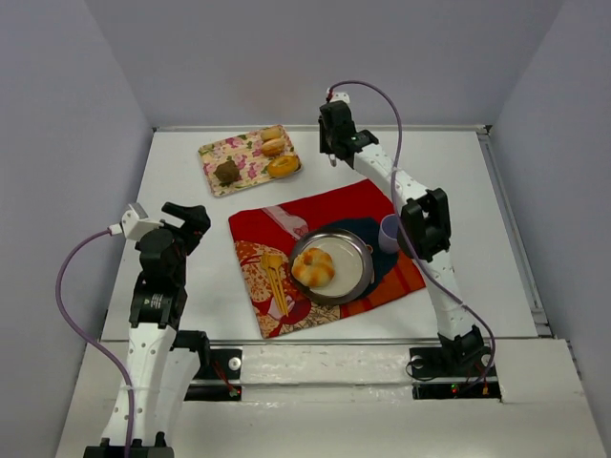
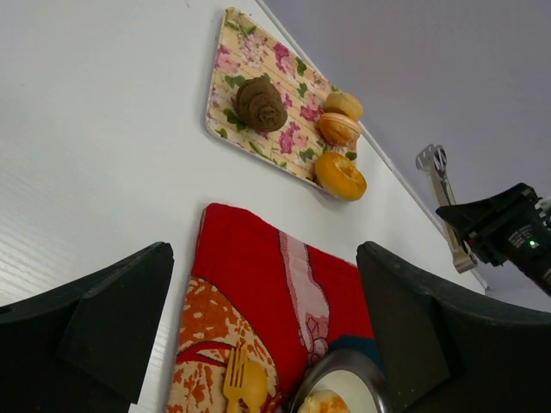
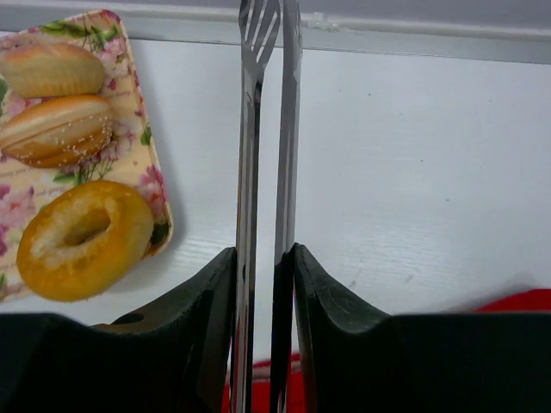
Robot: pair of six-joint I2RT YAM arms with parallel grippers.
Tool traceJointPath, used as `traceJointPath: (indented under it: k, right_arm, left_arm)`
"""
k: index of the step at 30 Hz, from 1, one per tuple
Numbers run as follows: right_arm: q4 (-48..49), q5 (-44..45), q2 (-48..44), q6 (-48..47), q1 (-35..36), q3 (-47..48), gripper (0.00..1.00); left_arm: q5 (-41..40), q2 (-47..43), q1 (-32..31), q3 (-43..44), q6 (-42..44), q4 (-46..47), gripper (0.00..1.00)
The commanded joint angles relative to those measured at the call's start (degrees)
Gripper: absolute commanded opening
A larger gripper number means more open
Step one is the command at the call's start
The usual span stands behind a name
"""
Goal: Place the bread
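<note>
— What is laid out on the white table (image 1: 458,191)?
— A red patterned cloth (image 1: 325,205) is spread across the middle. A floral tray (image 1: 212,153) is set at the far left, well apart from the plate.

— And on the cloth?
— A round metal plate (image 1: 353,275) is laid there. A lavender cup (image 1: 389,232) is stood just beside its right rim, and a wooden fork and spoon (image 1: 275,277) are laid to its left.

— Where is the bread found?
— The bread (image 1: 313,267) is seated inside the plate, toward the left side, and is touched by neither arm.

— How are the grippers held?
— The left gripper (image 1: 191,219) is held over bare table left of the cloth, jaws spread wide with nothing between them. The right gripper (image 3: 265,258) is raised at the far side, near the tray, and is clamped on metal tongs (image 3: 251,129), whose arms are pressed nearly together.

— Is anything carried in the tongs?
— The tips are cut off in the right wrist view. In the left wrist view they appear bare, though they are shown small there.

— How far along is the task judged to be?
— The placing itself is judged done, since the bread is settled in the plate and gripped by nothing. At most, the tongs are left to be set down. The dark brown piece (image 1: 227,172) and the smaller rolls (image 3: 60,129) on the tray are not called for
</note>
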Motion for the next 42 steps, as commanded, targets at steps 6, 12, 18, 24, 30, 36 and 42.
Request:
traceJointPath:
  k: [6, 12, 18, 24, 30, 36, 42]
  right_arm:
    - [13.43, -3.06, 8.05, 7.6, -0.01, 5.72, 0.41]
    - [15.63, -5.97, 11.91, 1.37, -0.01, 6.77, 0.45]
    - [17.83, -6.23, 14.2, -6.11, -0.01, 6.17, 0.49]
    - [18.71, -7.29, 13.33, -6.64, -0.01, 3.26, 0.69]
    - [18.8, -6.76, 8.86, -7.0, -0.01, -0.85, 0.86]
    - [18.62, -4.04, 2.61, -6.82, -0.01, -5.69, 1.0]
    - [23.08, 0.53, -11.7, -5.15, -0.01, -17.54, 1.0]
  left_arm:
    - [-3.85, 1.98, -0.29, 0.51, 0.72, 2.65, 0.99]
    - [-4.02, 2.77, -0.29, 0.42, 0.9, 2.83, 0.99]
    - [-3.76, 3.3, -0.29, 0.42, 0.9, 3.18, 0.99]
    - [-3.76, 2.95, -0.29, 0.33, 0.9, 3.09, 0.99]
    - [-3.76, 2.77, -0.29, 0.33, 0.9, 3.01, 0.99]
    - [-3.5, 2.42, -0.29, 0.33, 0.9, 2.92, 0.99]
    - [-3.32, 2.15, -0.29, 0.94, 1.51, 2.31, 0.99]
